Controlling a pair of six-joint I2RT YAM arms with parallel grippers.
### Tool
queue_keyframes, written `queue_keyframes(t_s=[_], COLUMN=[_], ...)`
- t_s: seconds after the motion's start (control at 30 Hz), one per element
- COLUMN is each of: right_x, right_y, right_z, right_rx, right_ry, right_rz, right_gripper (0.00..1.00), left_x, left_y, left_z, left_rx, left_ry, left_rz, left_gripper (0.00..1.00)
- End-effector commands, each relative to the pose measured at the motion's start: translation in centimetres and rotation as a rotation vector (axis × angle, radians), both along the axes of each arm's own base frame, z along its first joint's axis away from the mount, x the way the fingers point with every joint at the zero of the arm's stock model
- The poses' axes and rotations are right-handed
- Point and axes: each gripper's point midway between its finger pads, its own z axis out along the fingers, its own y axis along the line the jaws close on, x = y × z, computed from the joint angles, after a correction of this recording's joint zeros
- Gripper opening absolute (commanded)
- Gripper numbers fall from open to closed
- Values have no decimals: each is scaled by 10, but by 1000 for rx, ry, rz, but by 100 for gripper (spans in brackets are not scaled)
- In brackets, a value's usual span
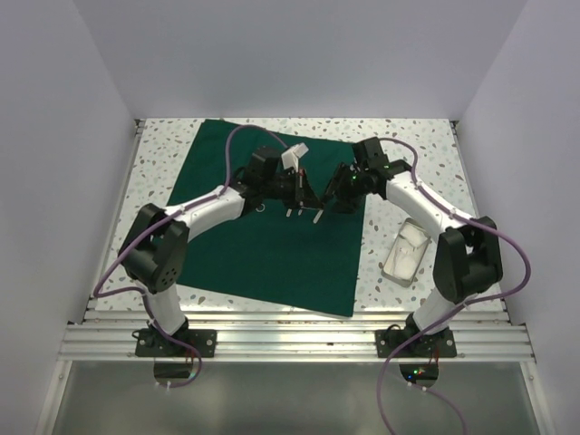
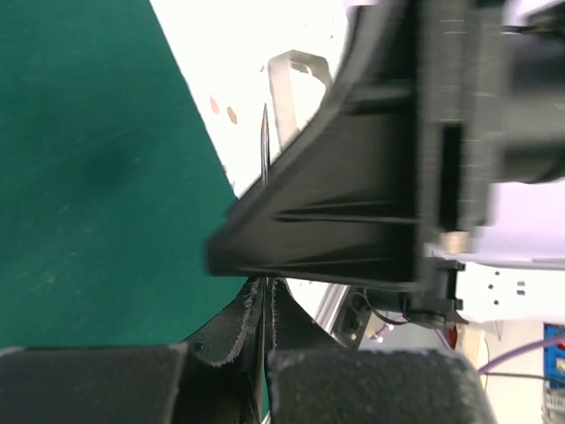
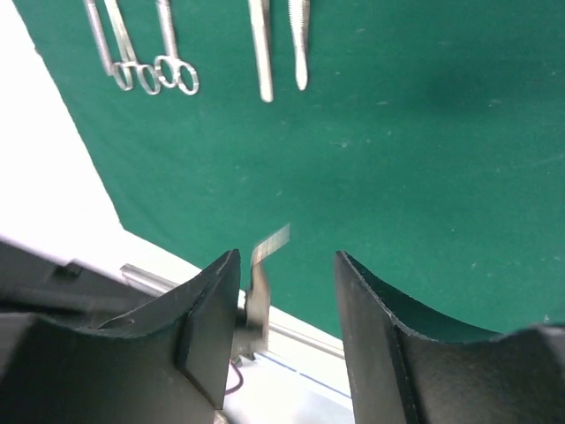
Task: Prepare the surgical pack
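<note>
The dark green drape point(image 1: 272, 263) lies flat on the speckled table. Above its middle, my left gripper point(image 1: 304, 192) is shut on a thin steel instrument point(image 2: 264, 141), whose pointed tip rises past the right gripper's black body. My right gripper point(image 1: 337, 192) faces it with jaws open. A strip of that steel point(image 3: 263, 269) stands between them, close to the left finger point(image 3: 212, 309). Scissors-like ringed instruments point(image 3: 141, 62) and tweezers point(image 3: 261, 53) lie on the drape point(image 3: 424, 132). The small metal tray point(image 1: 390, 265), right of the drape, holds something white point(image 1: 410, 237).
White walls close in the table on three sides. An aluminium rail point(image 1: 299, 340) runs along the near edge by both arm bases. Purple cables loop over each arm. The tray stands close to the right arm's elbow point(image 1: 467, 258).
</note>
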Motion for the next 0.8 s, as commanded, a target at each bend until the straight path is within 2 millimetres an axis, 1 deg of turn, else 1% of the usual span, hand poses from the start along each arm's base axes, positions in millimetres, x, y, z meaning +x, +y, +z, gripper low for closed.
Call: queue_keyframes(t_s=[0.0, 0.03, 0.07, 0.1, 0.13, 0.17, 0.2, 0.23, 0.27, 0.3, 0.33, 0.37, 0.4, 0.43, 0.47, 0.5, 0.53, 0.57, 0.6, 0.63, 0.67, 0.7, 0.73, 0.77], right_x=[10, 11, 12, 12, 13, 13, 6, 4, 1, -7, -10, -12, -22, -26, -30, -45, -50, -56, -73, -87, -97, -106, -120, -127], right_y=[6, 5, 5, 5, 7, 6, 3, 0, -7, -15, -24, -34, -44, -57, -67, -84, -103, -122, -146, -163, -177, -196, -202, -207], right_z=[3, 3, 0, -1, 1, -2, -5, -4, -3, -6, -8, -5, -9, -10, -10, -7, -5, -5, -1, -6, -6, -4, -14, -18], right_rx=[-6, -9, -14, -13, -13, -20, -38, -58, -91, -126, -160, -197, -235, -258, -280, -329, -376, -445, -501, -559, -599, -645, -663, -673], right_ry=[-19, -20, -14, -12, -9, 4, 37, 42, 42, 69, 67, 56, 92, 107, 116, 153, 158, 170, 219, 253, 269, 267, 305, 328], right_rz=[-17, -20, -22, -22, -22, -20, -21, -16, -29, -30, -18, -25, -22, -19, -23, -27, -24, -38, -57, -49, -59, -100, -89, -93], right_gripper=[50, 50, 48, 40, 30, 8, 0, 0, 0, 0, 0, 0, 0, 0, 0, 0, 0, 0, 0, 0, 0, 0, 0, 0], left_x=[2, 1, 1, 0, 0, 0, -2, 0, 1, 3, 9, 12, 20, 26, 29, 42, 50, 56, 67, 73, 79, 86, 90, 98], left_y=[-13, -14, -14, -14, -14, -14, -16, -14, -13, -12, -7, -4, 5, 11, 18, 32, 39, 45, 54, 58, 63, 69, 72, 78], left_z=[24, 25, 27, 27, 26, 23, 24, 22, 21, 21, 20, 19, 17, 13, 8, 0, -12, -16, -28, -47, -55, -64, -81, -85], left_rx=[-81, -84, -88, -89, -85, -83, -83, -76, -77, -73, -60, -52, -32, 0, 35, 105, 168, 233, 313, 377, 417, 470, 512, 567], left_ry=[-52, -52, -59, -60, -62, -57, -51, -49, -54, -60, -81, -90, -91, -125, -125, -122, -154, -141, -156, -159, -162, -169, -154, -158], left_rz=[-48, -52, -53, -59, -61, -66, -79, -79, -83, -77, -68, -63, -46, -45, -33, 22, 26, 38, 75, 70, 93, 127, 133, 169], left_gripper=[0, 0, 0, 0, 0, 0, 0, 7, 17, 27, 42, 47, 51, 56, 58, 60, 62, 63, 63, 64, 64, 64, 64, 63])
